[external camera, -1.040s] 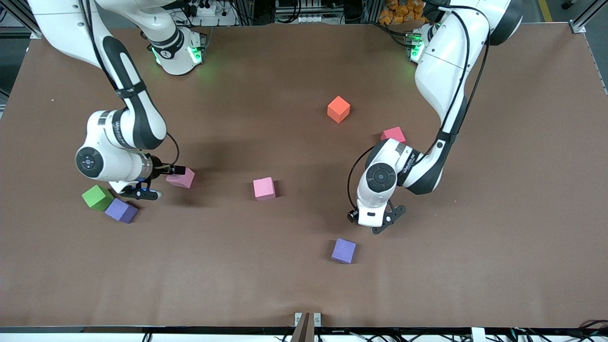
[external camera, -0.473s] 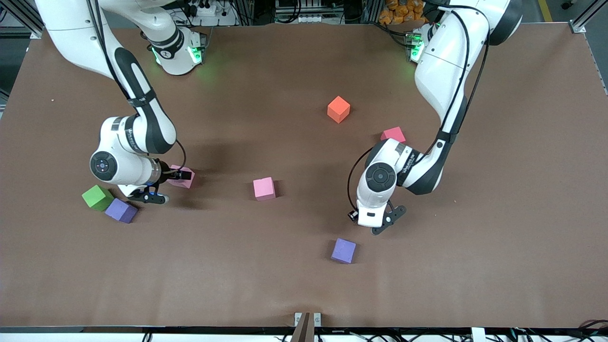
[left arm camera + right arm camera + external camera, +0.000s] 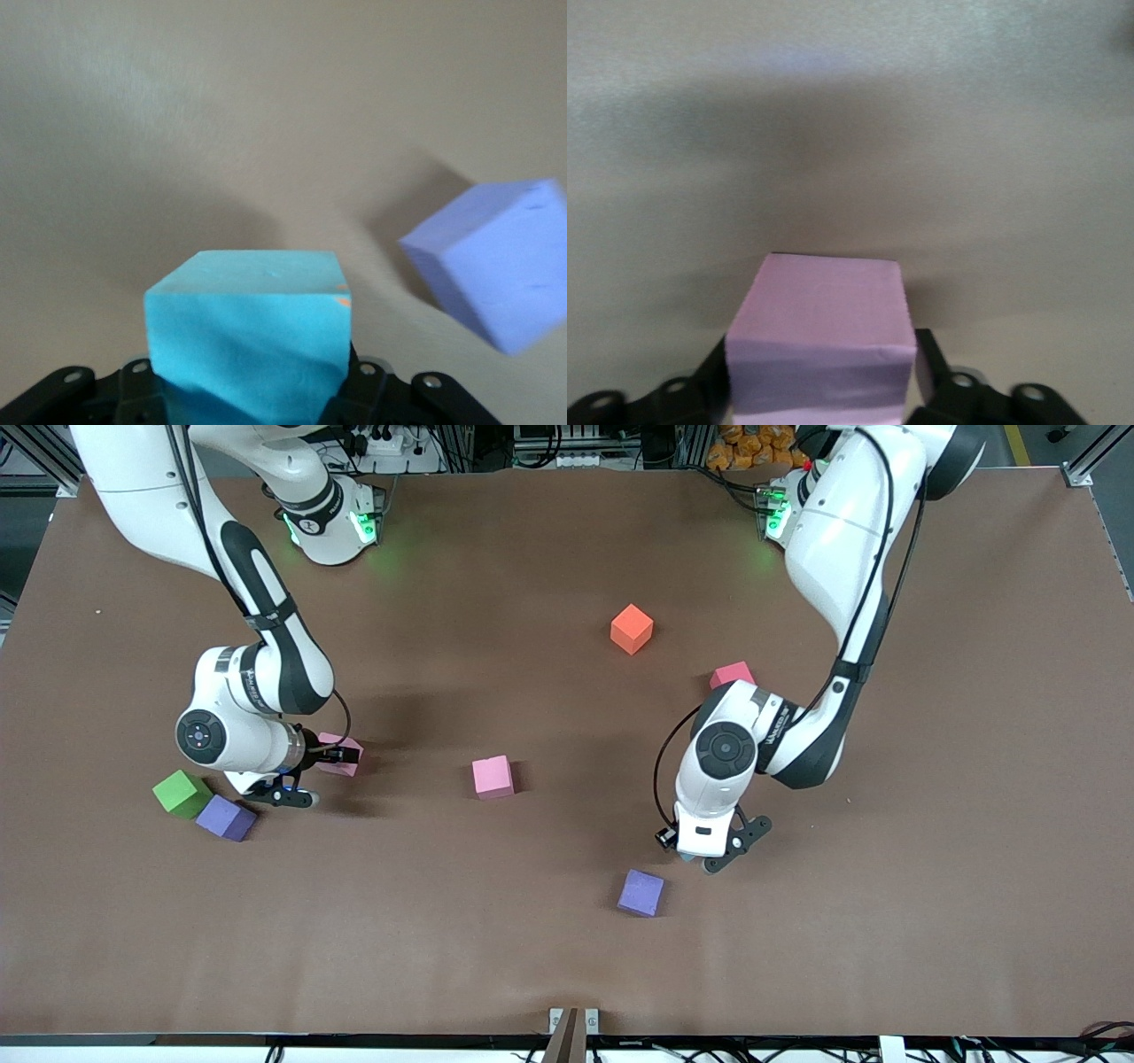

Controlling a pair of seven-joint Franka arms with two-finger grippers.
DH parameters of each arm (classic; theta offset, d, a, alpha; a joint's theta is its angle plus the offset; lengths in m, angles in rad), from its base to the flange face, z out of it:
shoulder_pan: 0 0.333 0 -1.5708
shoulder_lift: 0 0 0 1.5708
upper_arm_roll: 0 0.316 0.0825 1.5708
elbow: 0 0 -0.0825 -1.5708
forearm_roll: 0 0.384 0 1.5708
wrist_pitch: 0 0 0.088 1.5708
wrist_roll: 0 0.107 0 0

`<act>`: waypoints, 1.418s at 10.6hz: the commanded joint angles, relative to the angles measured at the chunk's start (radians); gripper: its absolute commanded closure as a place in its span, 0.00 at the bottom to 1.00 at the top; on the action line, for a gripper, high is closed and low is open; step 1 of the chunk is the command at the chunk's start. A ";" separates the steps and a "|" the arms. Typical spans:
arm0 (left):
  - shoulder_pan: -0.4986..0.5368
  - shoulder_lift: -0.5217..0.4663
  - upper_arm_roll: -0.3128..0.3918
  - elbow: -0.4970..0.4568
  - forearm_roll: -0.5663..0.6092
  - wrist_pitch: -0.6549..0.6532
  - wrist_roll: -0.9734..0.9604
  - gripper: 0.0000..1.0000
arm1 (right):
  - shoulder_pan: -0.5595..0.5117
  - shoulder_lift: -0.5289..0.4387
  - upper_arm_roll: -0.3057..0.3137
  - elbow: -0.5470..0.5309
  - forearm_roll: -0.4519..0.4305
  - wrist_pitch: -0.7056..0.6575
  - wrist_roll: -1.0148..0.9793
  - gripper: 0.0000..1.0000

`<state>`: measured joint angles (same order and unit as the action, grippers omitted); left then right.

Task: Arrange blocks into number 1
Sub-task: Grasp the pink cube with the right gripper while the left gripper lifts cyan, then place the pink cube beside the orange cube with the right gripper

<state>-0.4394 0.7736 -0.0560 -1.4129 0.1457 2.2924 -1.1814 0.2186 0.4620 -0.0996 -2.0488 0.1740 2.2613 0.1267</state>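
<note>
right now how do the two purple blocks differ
One purple block lies toward the right arm's end, touching the green block; the other purple block lies alone near the table's middle, nearer the front camera. The first sits by the right pincer, the second by the left pincer. Both look the same colour and size.

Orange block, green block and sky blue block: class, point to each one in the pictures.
orange block (image 3: 631, 628), front view, its top face.
green block (image 3: 182, 792), front view, its top face.
sky blue block (image 3: 251, 341), left wrist view, its front face.
</note>
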 commanded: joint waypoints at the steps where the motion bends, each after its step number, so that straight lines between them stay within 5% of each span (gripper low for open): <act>1: -0.005 -0.062 -0.008 -0.031 0.031 -0.063 0.017 1.00 | 0.073 -0.034 -0.005 0.019 0.010 -0.051 0.095 1.00; 4: -0.004 -0.096 -0.048 -0.035 0.011 -0.212 0.014 1.00 | 0.185 -0.104 -0.003 0.024 0.012 -0.117 0.201 1.00; 7: -0.004 -0.123 -0.062 -0.070 -0.058 -0.221 0.005 1.00 | 0.330 -0.154 0.020 -0.003 0.071 -0.148 0.350 1.00; 13: -0.002 -0.284 -0.148 -0.332 -0.057 -0.165 0.060 1.00 | 0.712 -0.206 0.021 -0.142 0.226 -0.009 0.585 1.00; 15: -0.004 -0.284 -0.159 -0.347 -0.055 -0.165 0.062 1.00 | 0.795 -0.191 0.020 -0.151 0.234 0.007 0.594 1.00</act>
<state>-0.4492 0.5288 -0.2106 -1.6995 0.1094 2.1068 -1.1456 0.9736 0.2949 -0.0706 -2.1612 0.3799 2.2456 0.7149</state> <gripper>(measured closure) 0.379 0.396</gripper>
